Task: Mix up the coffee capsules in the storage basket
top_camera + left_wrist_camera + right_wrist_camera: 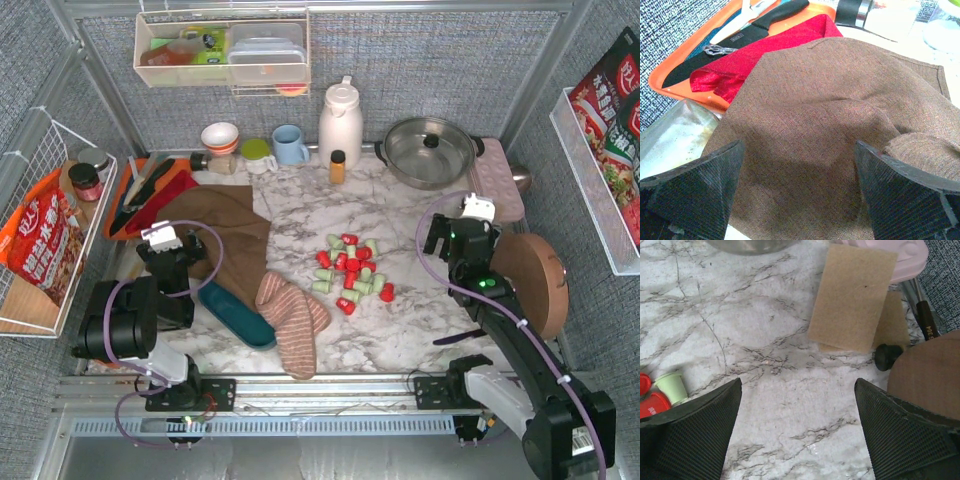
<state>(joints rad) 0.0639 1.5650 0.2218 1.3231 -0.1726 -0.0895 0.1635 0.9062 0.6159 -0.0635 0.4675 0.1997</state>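
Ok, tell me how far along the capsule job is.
Done: nothing. The capsules lie heaped, red and green, on the table; none shows in the basket. In hand: nothing; the left gripper hangs open above a brown cloth, the right gripper open above bare table. Left: getting the capsules into the basket and mixing them.

Bright red and pale mint green coffee capsules (pixel 352 266) sit on a white table (pixel 400 220) veined with grey marbling. The storage basket (pixel 238 315) is dark teal. The brown cloth (pixel 225 230) has a fine woven texture, the striped cloth (pixel 292 322) is pink and beige, and the tray (pixel 665 90) is orange.
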